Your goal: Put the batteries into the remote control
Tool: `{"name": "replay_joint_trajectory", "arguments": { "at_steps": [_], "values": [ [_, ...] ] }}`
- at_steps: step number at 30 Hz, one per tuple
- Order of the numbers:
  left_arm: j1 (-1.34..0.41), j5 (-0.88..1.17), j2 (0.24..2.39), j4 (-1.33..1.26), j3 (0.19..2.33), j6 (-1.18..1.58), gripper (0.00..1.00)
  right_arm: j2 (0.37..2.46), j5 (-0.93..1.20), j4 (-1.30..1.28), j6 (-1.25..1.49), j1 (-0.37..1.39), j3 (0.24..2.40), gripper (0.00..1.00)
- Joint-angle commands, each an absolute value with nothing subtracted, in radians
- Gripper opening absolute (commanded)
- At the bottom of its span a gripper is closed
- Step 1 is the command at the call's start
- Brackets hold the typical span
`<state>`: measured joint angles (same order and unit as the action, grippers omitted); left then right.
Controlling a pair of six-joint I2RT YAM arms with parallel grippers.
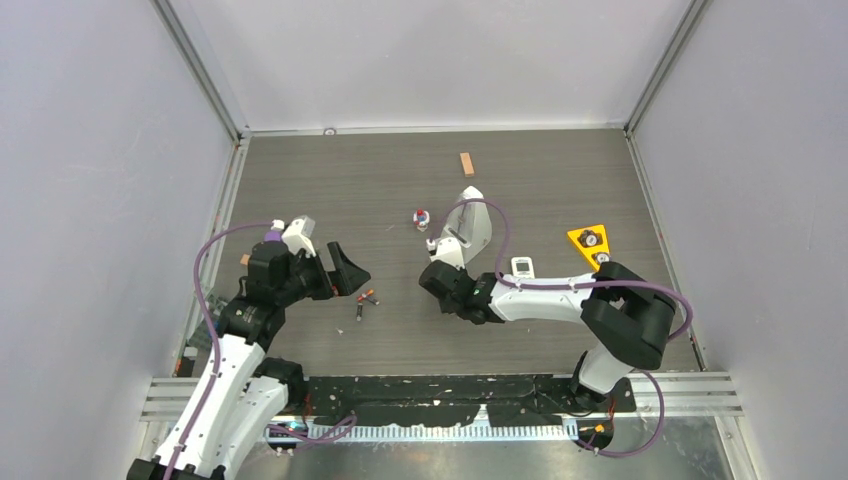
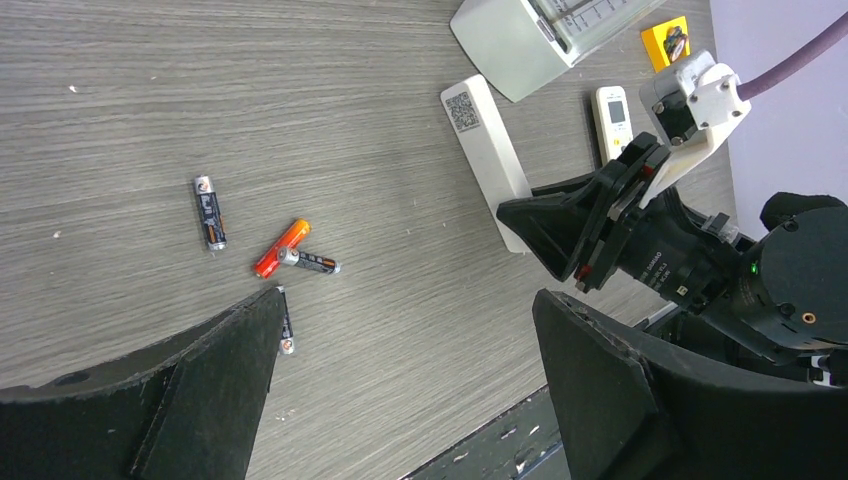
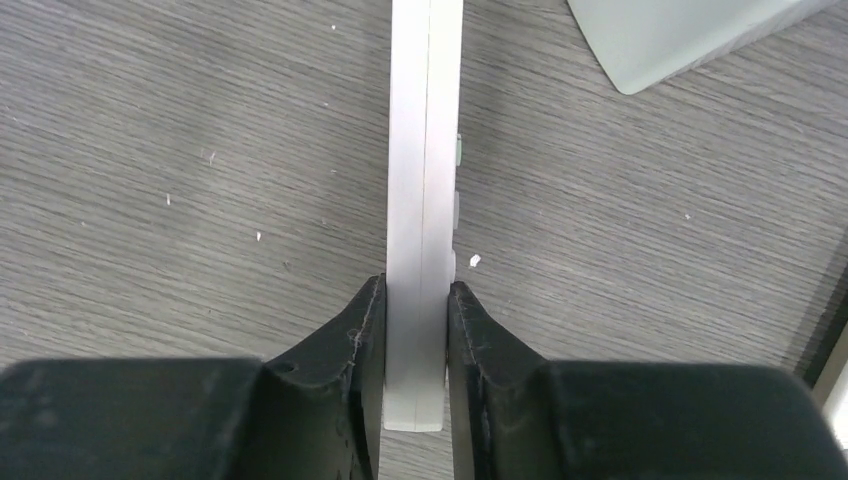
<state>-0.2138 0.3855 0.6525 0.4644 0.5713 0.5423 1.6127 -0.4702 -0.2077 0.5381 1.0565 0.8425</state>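
Right now my right gripper (image 3: 415, 300) is clamped on the near end of the remote control (image 3: 424, 150), whose long axis runs straight away from my fingers. My left gripper (image 2: 405, 330) hangs wide open and empty. It is the nearer one to the batteries (image 2: 282, 248), scattered on the table (image 2: 400, 80) just ahead. Only the left wrist view separates four cells; overhead they are too small to count.

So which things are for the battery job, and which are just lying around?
For the job: batteries, long white remote control, held in the right pincer.

Just lying about: grey metronome, small remote with a screen, yellow triangle, wooden block, little red-and-blue thing.
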Motion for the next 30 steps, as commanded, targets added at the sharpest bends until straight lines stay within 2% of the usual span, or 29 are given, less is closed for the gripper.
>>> {"name": "replay_joint_trajectory", "arguments": {
  "at_steps": [1,7,12,17,22,28,30],
  "values": [
    [-0.209,0.398,0.638,0.452,0.571,0.538,0.97,1.601,-0.523,-0.169,0.58,1.056,0.867,0.2],
    [-0.209,0.462,0.622,0.422,0.57,0.555,0.97,1.473,-0.424,-0.138,0.558,1.047,0.865,0.14],
    [-0.21,0.578,0.588,0.344,0.568,0.606,0.97,1.306,-0.201,-0.097,0.562,1.019,0.873,0.14],
    [-0.21,0.727,0.541,0.081,0.538,0.813,0.97,1.193,0.044,-0.039,0.621,0.99,0.904,0.15],
    [-0.211,0.741,0.495,-0.233,0.503,1.024,0.97,1.137,0.219,0.095,0.745,0.986,0.917,0.17],
    [-0.212,0.756,0.509,-0.274,0.529,1.109,0.97,1.125,0.385,0.194,0.855,0.986,0.931,0.18],
    [-0.212,0.778,0.523,-0.273,0.539,1.124,0.94,1.124,0.421,0.207,0.878,0.986,0.943,0.18]
  ]
}}
